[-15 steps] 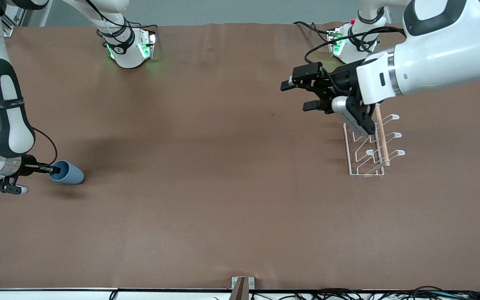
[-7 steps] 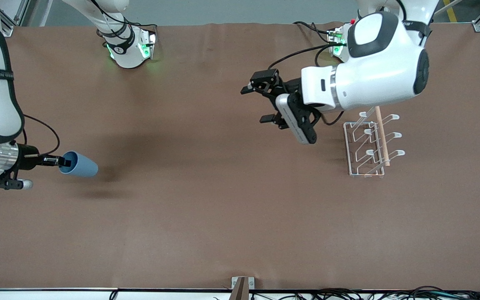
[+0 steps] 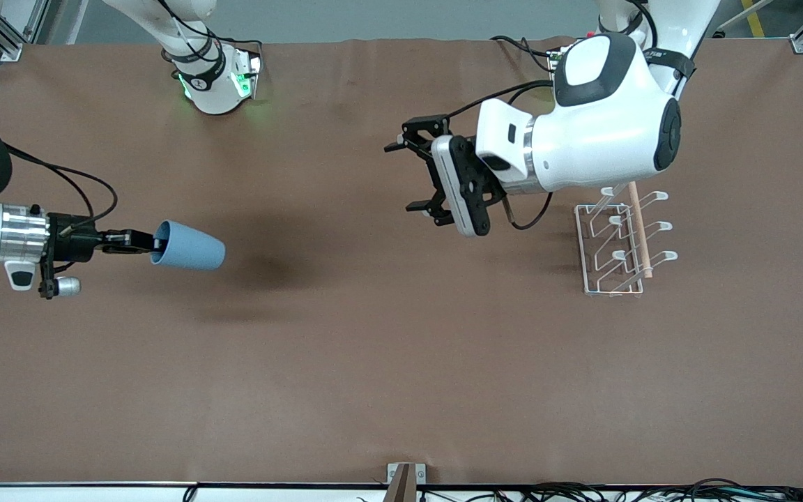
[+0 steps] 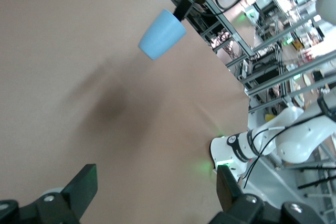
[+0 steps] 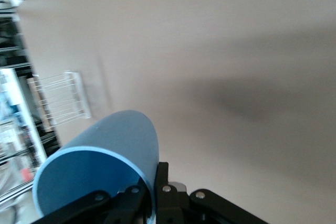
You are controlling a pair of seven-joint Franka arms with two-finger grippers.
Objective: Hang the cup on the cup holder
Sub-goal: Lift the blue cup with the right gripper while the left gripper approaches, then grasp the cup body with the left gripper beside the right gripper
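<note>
The light-blue cup is held on its side above the table, at the right arm's end, its base toward the middle. My right gripper is shut on the cup's rim, one finger inside and one outside, as the right wrist view shows. The cup fills that view's lower part; it also shows in the left wrist view. The white wire cup holder with its wooden rod stands at the left arm's end. My left gripper is open and empty, in the air over the table's middle, beside the holder.
The arms' bases with green lights stand along the table's edge farthest from the front camera. The brown table carries nothing else. Cables lie along the edge nearest the front camera.
My right gripper has lifted the cup off the table and carried it toward the middle. My left gripper has swung away from over the cup holder toward the middle.
</note>
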